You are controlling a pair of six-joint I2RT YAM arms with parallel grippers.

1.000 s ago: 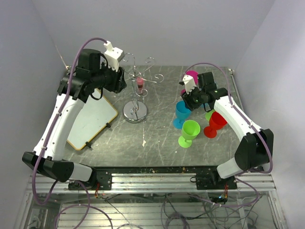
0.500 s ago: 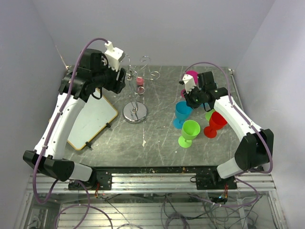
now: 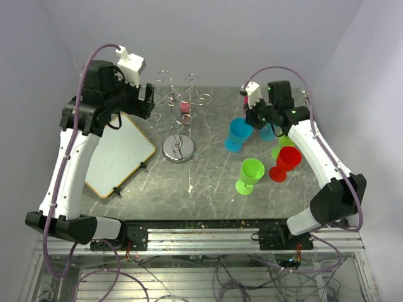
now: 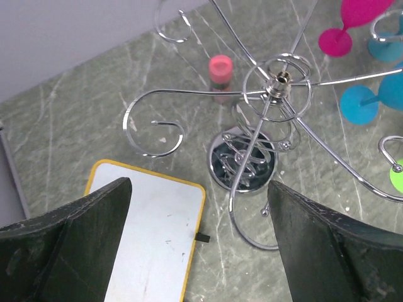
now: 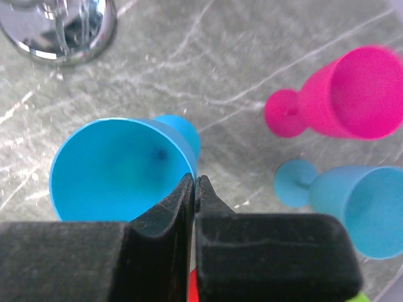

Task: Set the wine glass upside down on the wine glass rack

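The silver wire wine glass rack (image 3: 179,119) stands on its round disc base (image 3: 179,149) at the back middle, and nothing hangs on its arms. It fills the left wrist view (image 4: 277,85). My left gripper (image 3: 146,102) is open and empty, raised to the left of the rack, its fingers (image 4: 63,251) wide apart. My right gripper (image 3: 250,118) is shut on the rim of a blue wine glass (image 3: 238,134), which is tilted with its mouth toward the wrist camera (image 5: 113,170). The closed jaws pinch the glass wall (image 5: 194,185).
A white board with a yellow edge (image 3: 119,160) lies left of the rack. A green glass (image 3: 250,175), a red glass (image 3: 284,162), a teal glass (image 5: 352,207) and a pink glass (image 5: 352,94) stand or lie at the right. A small pink cylinder (image 4: 220,69) stands behind the rack.
My left gripper has pulled up and to the left, away from the rack. My right gripper has moved toward the back with the blue glass, which has shifted with it.
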